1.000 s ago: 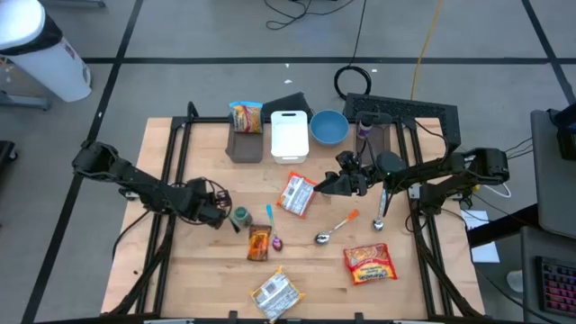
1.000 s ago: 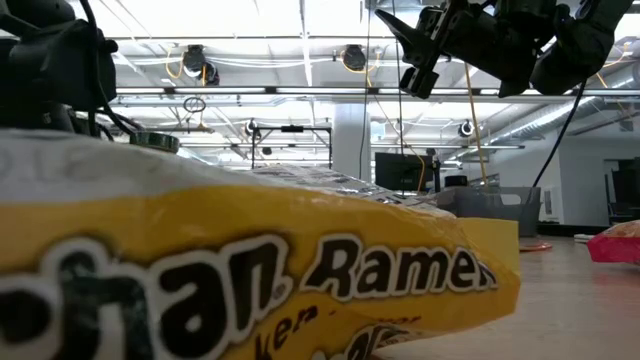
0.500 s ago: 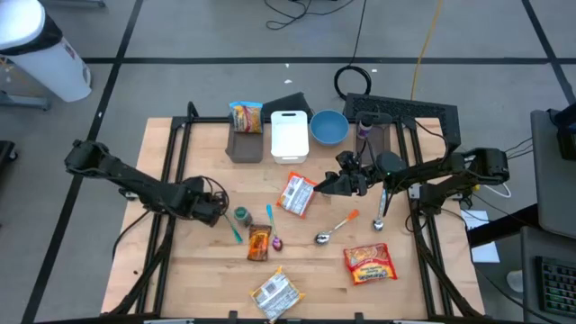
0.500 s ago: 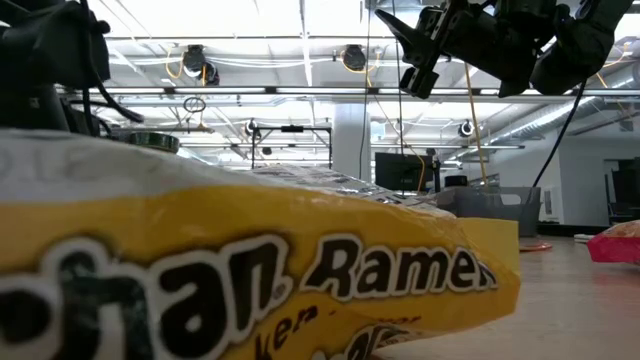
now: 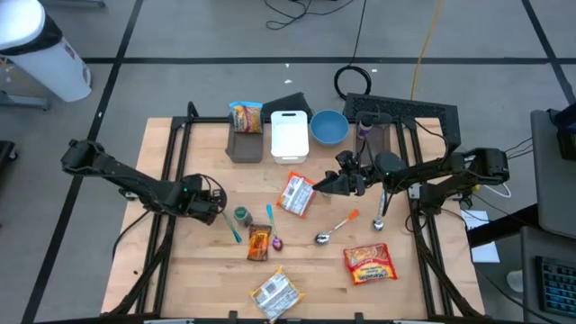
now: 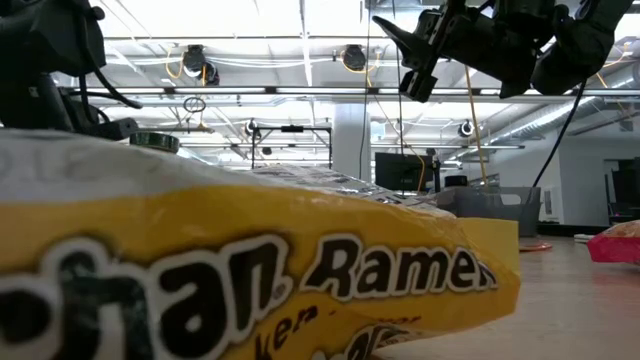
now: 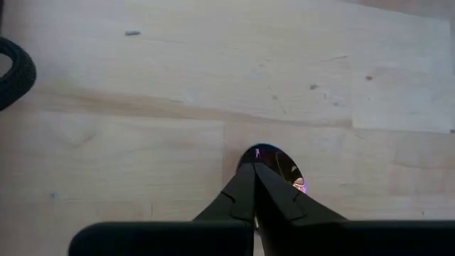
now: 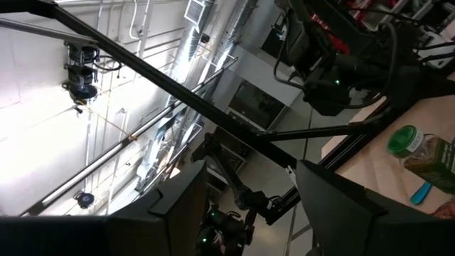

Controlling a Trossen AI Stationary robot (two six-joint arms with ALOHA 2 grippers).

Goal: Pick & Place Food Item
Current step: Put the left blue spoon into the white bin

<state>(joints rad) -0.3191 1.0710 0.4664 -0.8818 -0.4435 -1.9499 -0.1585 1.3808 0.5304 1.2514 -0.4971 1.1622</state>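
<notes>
A white and orange ramen packet (image 5: 297, 193) lies flat at the table's middle. My right gripper (image 5: 317, 186) hovers just to its right, raised off the table, open and empty; it also shows high up in the low view (image 6: 405, 55). My left gripper (image 5: 211, 206) is shut, low over bare wood to the left of a green-lidded jar (image 5: 240, 216), and holds a spoon with a teal handle. Its shut fingers (image 7: 252, 188) point at the tabletop. Other packets lie flat: a red one (image 5: 369, 264), a brown one (image 5: 259, 241), and a yellow ramen one (image 5: 274, 292) at the near edge, which fills the low view (image 6: 250, 270).
At the far side stand a brown bin (image 5: 245, 146) with a packet (image 5: 245, 117) in it, a white container (image 5: 288, 135) and a blue bowl (image 5: 329, 128). Spoons (image 5: 335, 227) (image 5: 380, 214) (image 5: 276, 241) and a blue utensil (image 5: 268, 214) lie mid-table. Bare wood lies at the near left.
My left gripper has risen a little beside the green-lidded jar, still shut. The jar stays where it was.
</notes>
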